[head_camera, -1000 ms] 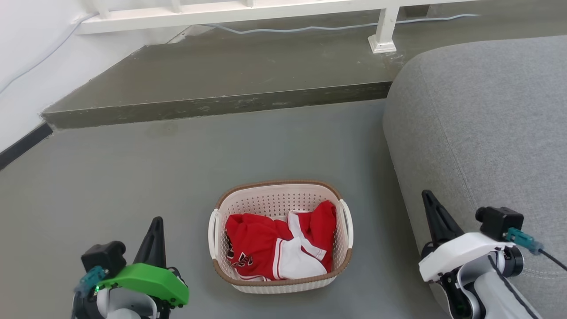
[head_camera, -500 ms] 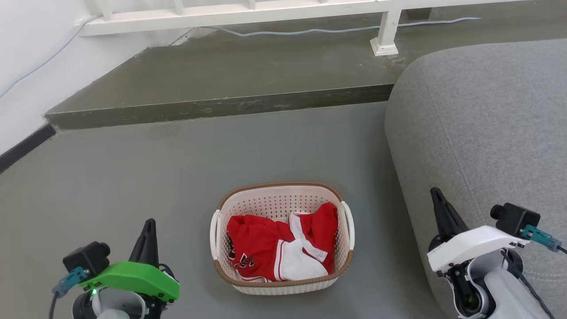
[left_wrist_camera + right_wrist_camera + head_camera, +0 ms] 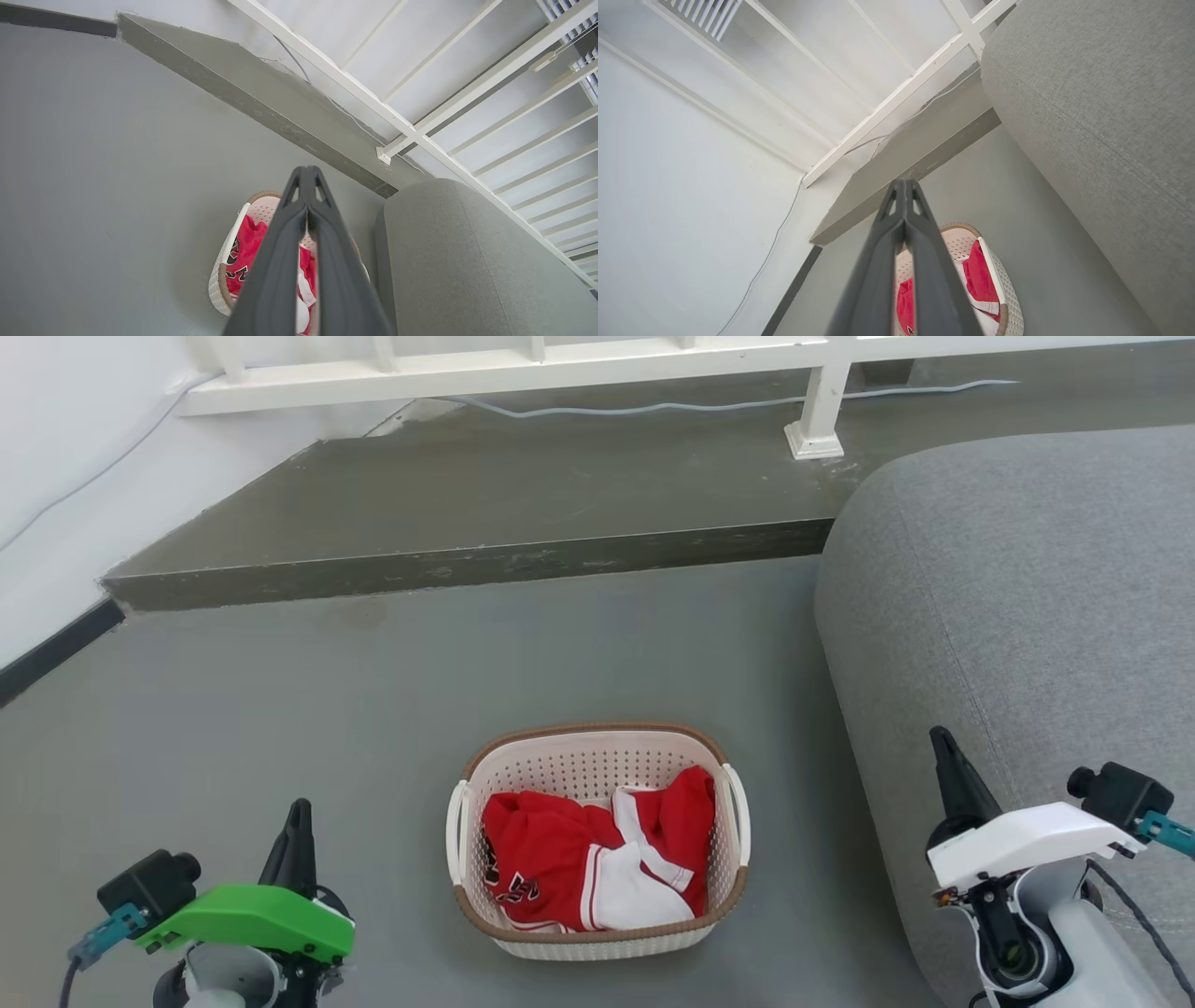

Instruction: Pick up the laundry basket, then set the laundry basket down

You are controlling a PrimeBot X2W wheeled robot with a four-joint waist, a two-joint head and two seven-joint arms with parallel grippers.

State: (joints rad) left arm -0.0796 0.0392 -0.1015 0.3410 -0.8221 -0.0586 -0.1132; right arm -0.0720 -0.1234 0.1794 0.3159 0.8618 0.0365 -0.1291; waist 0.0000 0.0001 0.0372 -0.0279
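Observation:
The laundry basket [image 3: 586,767] stands on the grey floor at the lower middle of the head view, cream-white with a brown rim band and white loop handles on both sides. Red and white clothing [image 3: 590,859] lies inside it. My left gripper [image 3: 299,814] is shut, to the left of the basket and apart from it. Right of the basket, my right gripper [image 3: 941,743] is shut too, in front of the sofa. The left wrist view shows the basket [image 3: 224,284] behind the shut left gripper [image 3: 306,171]. In the right wrist view the basket [image 3: 1006,301] sits below the shut right gripper [image 3: 903,183].
A grey sofa [image 3: 1027,616] rises close on the right, next to the basket. A raised dark step [image 3: 485,560] crosses the floor behind it, with a white railing [image 3: 523,364] and a cable [image 3: 653,403] on top. A white wall [image 3: 56,448] stands at the left.
The whole head view has shifted slightly, so the camera moved. Both grippers have spread outward, the left further left, the right further right. The basket stays put.

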